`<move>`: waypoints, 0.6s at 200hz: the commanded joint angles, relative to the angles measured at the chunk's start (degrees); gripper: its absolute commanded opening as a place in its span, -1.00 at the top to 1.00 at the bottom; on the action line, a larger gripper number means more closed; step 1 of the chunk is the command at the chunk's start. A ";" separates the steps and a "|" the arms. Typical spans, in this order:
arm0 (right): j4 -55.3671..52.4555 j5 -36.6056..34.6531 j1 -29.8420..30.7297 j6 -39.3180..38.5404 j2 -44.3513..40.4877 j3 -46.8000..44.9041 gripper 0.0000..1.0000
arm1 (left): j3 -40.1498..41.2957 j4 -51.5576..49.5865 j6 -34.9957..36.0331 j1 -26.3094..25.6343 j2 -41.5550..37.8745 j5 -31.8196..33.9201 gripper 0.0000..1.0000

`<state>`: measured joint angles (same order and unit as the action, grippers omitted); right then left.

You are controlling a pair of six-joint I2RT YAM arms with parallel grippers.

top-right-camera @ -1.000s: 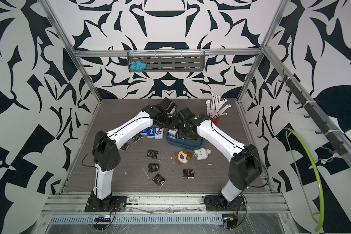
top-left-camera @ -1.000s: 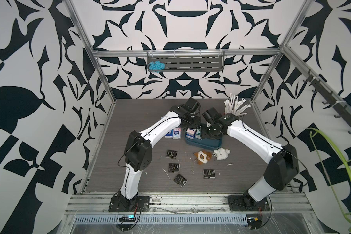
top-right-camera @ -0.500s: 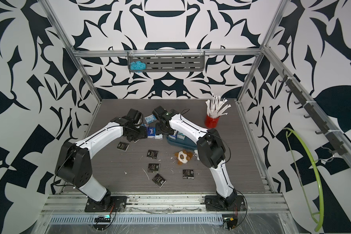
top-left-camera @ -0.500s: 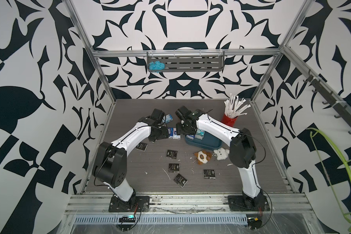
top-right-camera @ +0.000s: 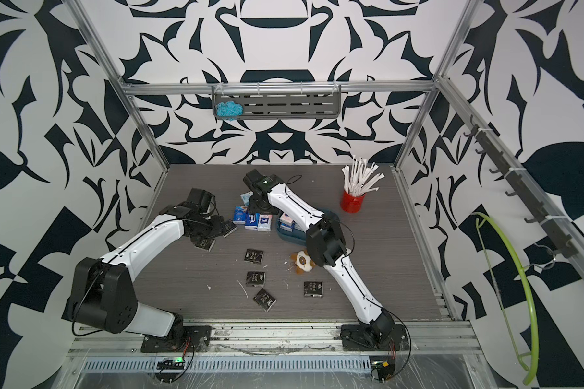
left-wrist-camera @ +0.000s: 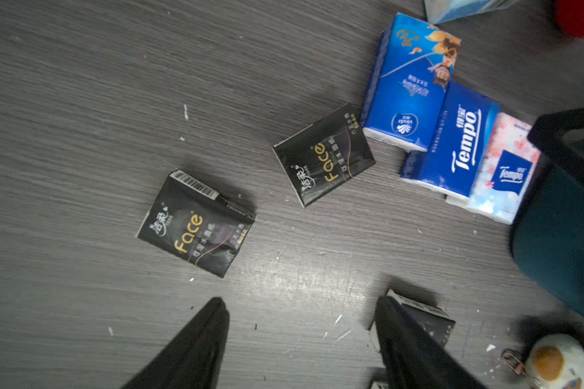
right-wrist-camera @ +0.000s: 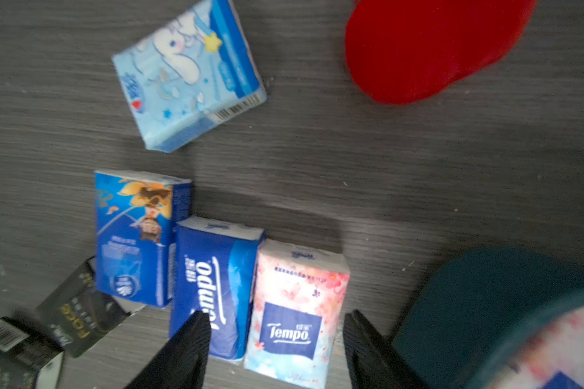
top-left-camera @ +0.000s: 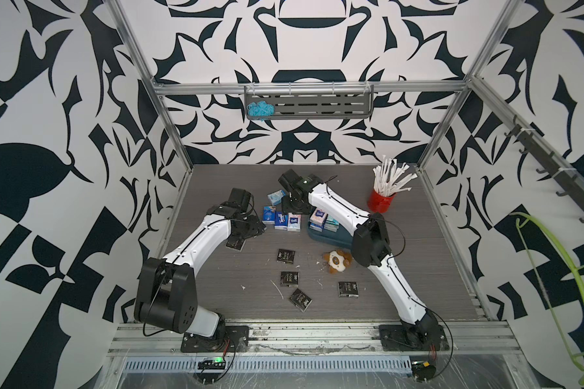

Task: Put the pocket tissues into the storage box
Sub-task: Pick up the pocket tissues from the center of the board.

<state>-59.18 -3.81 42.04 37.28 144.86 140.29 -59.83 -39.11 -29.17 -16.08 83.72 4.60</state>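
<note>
**Risk note: both arms low over the pack cluster, nothing gripped**

Right fingers (right-wrist-camera: 182,357): apart, empty, straddling the pink Tempo pack (right-wrist-camera: 294,313).
- One finger sits over the edge of the blue Tempo pack (right-wrist-camera: 213,286), which touches the pink one.
- The other hangs in the narrow gap between the pink pack and the storage box (right-wrist-camera: 469,303).
- Judged risk: the first finger lands on the blue pack rather than in the seam. The close then pinches both packs or squeezes the pink one out.
- Judged risk: the second finger catches the box wall and shoves the box along the counter (right-wrist-camera: 385,168).
- The packs look soft, so a grip near a corner may sag and slip.

Left fingers (left-wrist-camera: 196,350): apart, empty, over bare counter.
- One finger is on or just above a black Face pack (left-wrist-camera: 422,323); cannot tell which.
- A second such pack (left-wrist-camera: 196,222) and a third (left-wrist-camera: 324,155) lie ahead, flat and thin.
- Judged risk: the tips skid on the film and push a pack instead of lifting it.

Outward, in both top views:
- The two wrists sit close together beside the box. Reaching for neighbouring packs could bring them into contact.
- The box holds several packs crowded at one end. More dropped there may ride over the rim.
- Other black packs (top-left-camera: 285,256) lie nearer the front, by a brown-and-white plush toy (top-left-camera: 334,262) that a sweeping arm could drag.
</note>
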 commanded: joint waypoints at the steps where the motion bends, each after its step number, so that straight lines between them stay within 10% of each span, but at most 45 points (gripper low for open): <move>1: -4.22 -2.06 -0.12 0.97 -1.11 0.69 -0.35 | 1.10 -0.42 0.08 0.42 -2.13 0.52 -0.51; 120: -3.22 -0.84 -0.29 1.87 3.13 0.81 -0.28 | 2.52 -1.47 -0.17 0.52 -5.03 1.01 -0.51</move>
<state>-61.04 -3.75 42.02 38.22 147.94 140.27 -58.57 -39.20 -29.17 -15.75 80.71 5.06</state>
